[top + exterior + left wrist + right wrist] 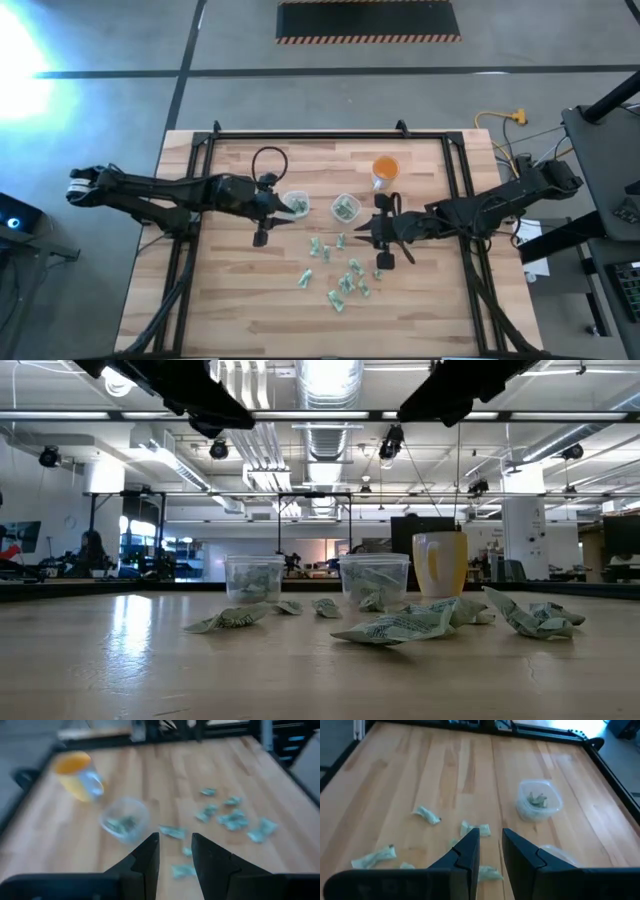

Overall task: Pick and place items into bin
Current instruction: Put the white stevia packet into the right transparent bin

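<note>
Wrappers [340, 278] lie scattered on the table [230, 310] just below the two clear cups [345, 208], a few already inside them. My right gripper [490, 842] hangs above the nearest pieces, fingers slightly apart, empty; my left gripper [174, 847], likewise parted, waits by the left cup [295, 206]. I should centre on one piece, then descend straight.

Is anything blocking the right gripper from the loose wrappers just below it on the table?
Nothing visible does. The right gripper, fingers slightly open, hangs above the scattered pale green-and-white wrapper pieces on bare wooden tabletop. The clear plastic cups and the orange cup stand off to the side.
</note>
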Controlling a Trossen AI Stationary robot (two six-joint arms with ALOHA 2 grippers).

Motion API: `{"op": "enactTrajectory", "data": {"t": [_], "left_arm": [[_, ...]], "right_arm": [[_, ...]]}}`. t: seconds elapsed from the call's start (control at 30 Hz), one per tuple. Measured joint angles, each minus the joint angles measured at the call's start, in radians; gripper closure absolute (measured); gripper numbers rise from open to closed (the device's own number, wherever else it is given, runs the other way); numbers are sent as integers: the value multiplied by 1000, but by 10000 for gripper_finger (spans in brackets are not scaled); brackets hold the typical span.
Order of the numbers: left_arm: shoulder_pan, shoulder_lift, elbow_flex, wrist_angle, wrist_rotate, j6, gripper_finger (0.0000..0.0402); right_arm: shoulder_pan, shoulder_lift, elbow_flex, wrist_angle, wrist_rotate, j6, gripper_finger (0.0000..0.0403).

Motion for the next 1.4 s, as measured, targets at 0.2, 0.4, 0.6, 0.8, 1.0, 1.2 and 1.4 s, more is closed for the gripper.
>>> {"op": "enactTrajectory", "data": {"t": [0.2,0.4,0.6,0.8,1.0,1.2,1.4], "left_arm": [[-2,16,-6,-127,118,-75,304],[-1,31,-6,-169,118,-78,304],[-1,40,-6,-180,120,-76,304],[-1,45,-6,-171,120,-76,304],[-1,71,-6,-165,119,-166,304],[-6,107,-6,-147,116,-180,304],[-5,147,-6,-99,81,-167,304]], "right_arm": [[0,0,0,-66,-6,-7,330],[0,0,0,-172,-6,1,330],[0,0,0,-243,-12,-25,330],[0,0,0,-268,-68,-41,330],[0,0,-4,-270,-169,-33,330],[0,0,-49,-275,-279,-62,330],[0,0,-103,-271,-288,-98,330]]}}
